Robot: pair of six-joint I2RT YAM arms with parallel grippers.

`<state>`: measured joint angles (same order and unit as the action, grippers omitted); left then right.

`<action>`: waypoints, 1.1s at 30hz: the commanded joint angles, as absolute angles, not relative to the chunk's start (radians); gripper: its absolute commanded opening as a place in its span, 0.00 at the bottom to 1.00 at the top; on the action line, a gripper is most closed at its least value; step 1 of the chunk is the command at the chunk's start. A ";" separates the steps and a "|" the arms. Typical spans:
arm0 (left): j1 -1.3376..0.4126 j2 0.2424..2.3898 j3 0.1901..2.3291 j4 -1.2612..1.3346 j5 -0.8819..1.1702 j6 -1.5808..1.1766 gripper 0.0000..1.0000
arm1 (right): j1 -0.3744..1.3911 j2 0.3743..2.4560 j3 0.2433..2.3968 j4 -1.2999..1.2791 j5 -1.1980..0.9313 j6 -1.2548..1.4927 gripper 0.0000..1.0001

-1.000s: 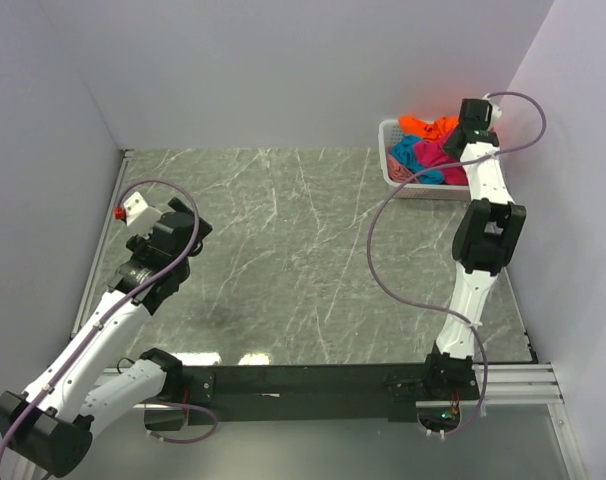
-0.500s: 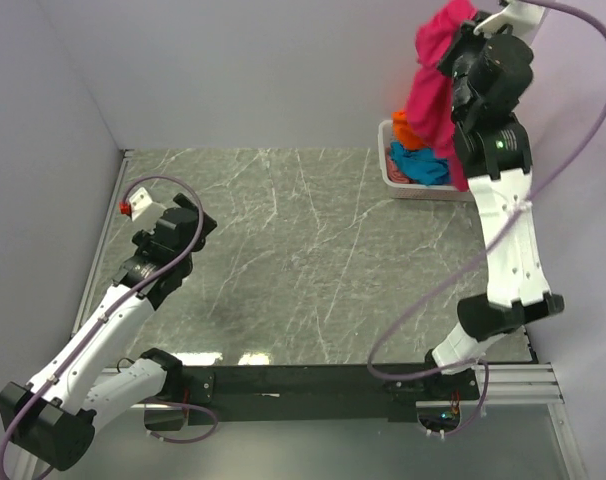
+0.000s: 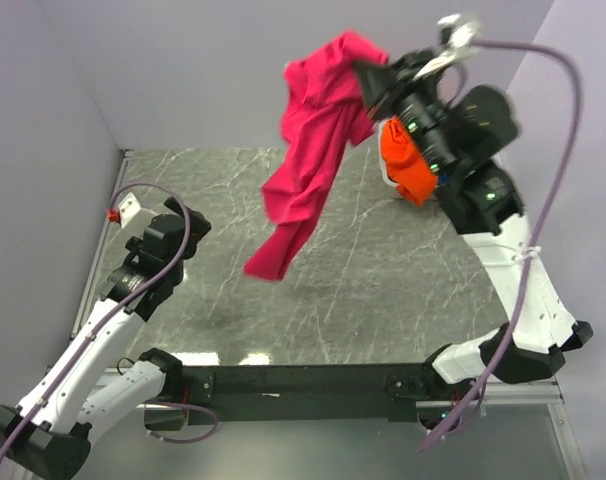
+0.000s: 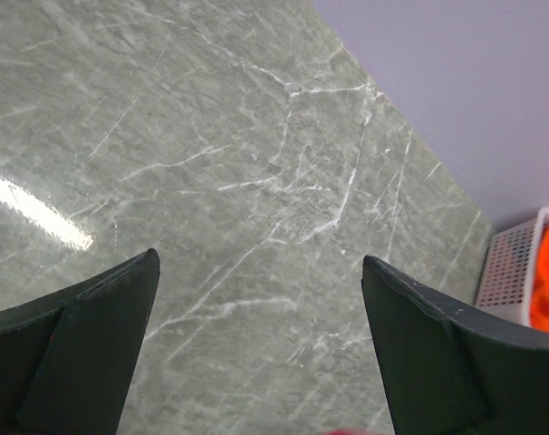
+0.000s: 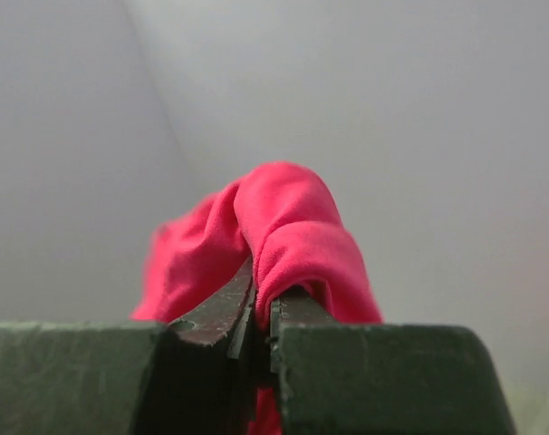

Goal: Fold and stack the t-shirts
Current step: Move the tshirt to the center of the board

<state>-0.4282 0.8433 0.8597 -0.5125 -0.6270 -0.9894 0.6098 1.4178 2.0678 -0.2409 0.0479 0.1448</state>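
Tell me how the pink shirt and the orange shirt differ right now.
The pink shirt hangs in the air, pinched by the right gripper; the orange shirt sits at the basket with no gripper on it. The pink shirt drapes long and loose above the table; the orange shirt is bunched in a compact lump. Both are plain cloth, and neither is folded.
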 commanded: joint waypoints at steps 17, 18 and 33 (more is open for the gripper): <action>-0.420 0.913 0.611 -0.525 -0.358 -1.126 0.99 | 0.308 1.040 0.821 -0.253 0.072 0.488 0.83; -0.420 0.925 0.603 -0.517 -0.345 -1.129 0.99 | 0.324 1.043 0.818 -0.252 0.072 0.476 0.84; -0.407 1.126 0.555 -0.422 -0.333 -1.131 0.99 | 0.661 1.673 1.269 -0.337 0.126 0.391 0.84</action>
<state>-0.4194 1.1049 0.5694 -0.4747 -0.3305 -1.1233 0.6521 1.5959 1.1183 -0.2779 0.0689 0.4400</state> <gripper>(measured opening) 0.994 0.843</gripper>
